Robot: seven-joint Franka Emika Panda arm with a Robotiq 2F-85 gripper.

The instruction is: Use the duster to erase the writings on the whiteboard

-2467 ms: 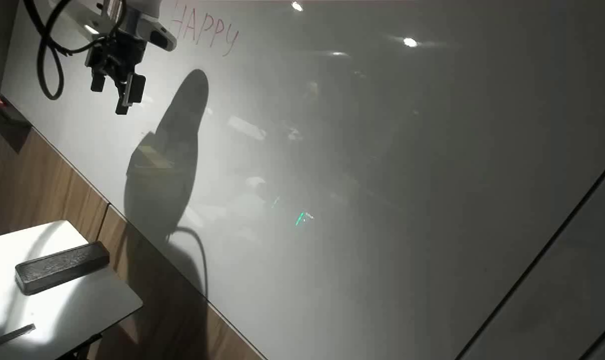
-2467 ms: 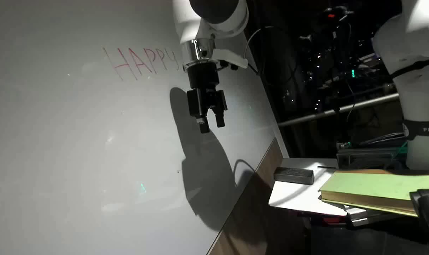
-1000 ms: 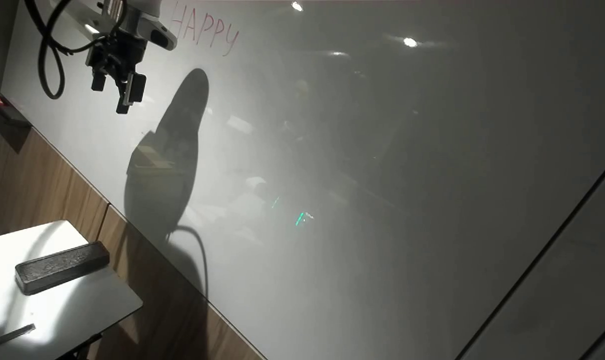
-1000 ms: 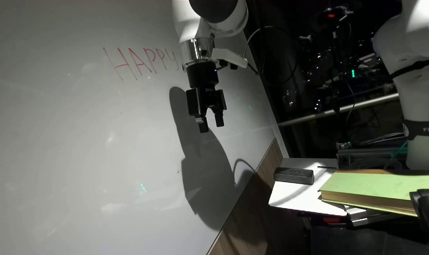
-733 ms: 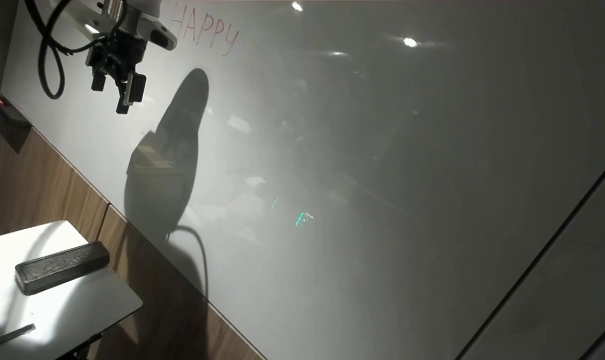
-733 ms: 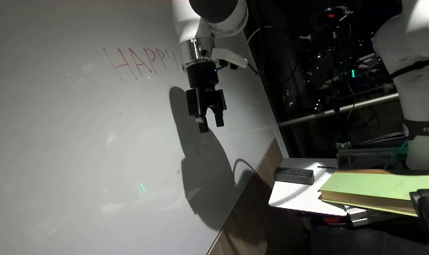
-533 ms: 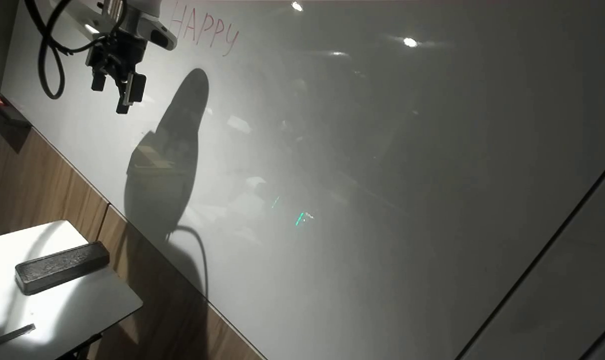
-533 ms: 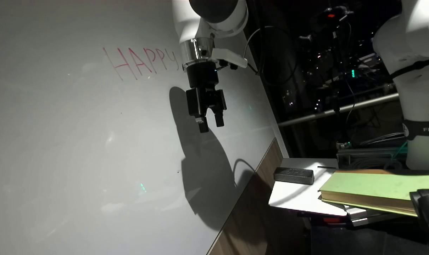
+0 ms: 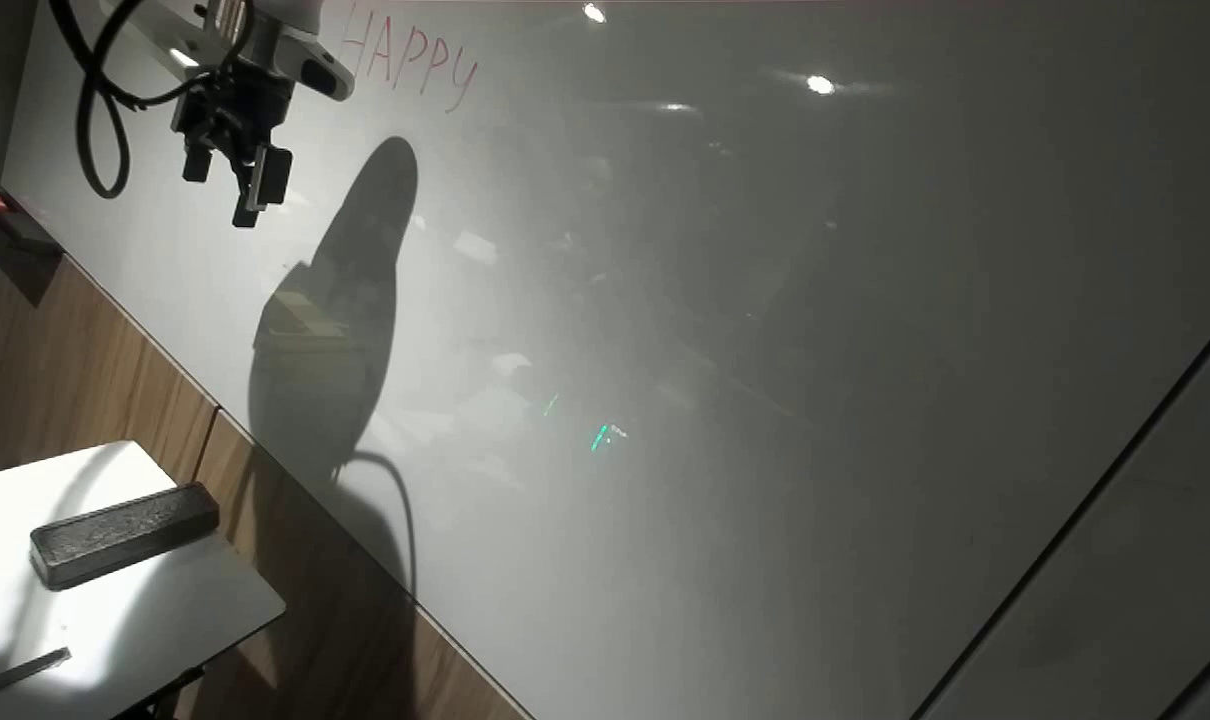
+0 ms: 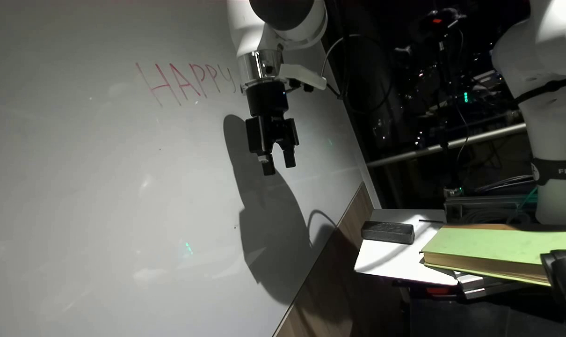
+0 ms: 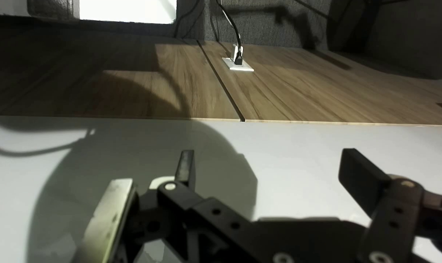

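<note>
one green book [image 10: 498, 245] near one duster [image 10: 388, 232] | one wall socket [image 11: 245, 67] | one worktop [image 10: 386, 260] under duster | one red word [image 10: 185, 85] on one whiteboard [image 10: 100, 196] | two fingers [image 11: 361, 179] apart

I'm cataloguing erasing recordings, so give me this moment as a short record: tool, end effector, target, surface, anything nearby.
tool: dark grey-black rectangular duster, lying on the small white tabletop
end effector: black two-fingered gripper, open, holding nothing
target: thin red handwritten letters reading HAPPY, not yet erased
surface: large glossy grey-white whiteboard, with glare spots
nearby: thick pale-green book-like block, right of the duster in an exterior view
</note>
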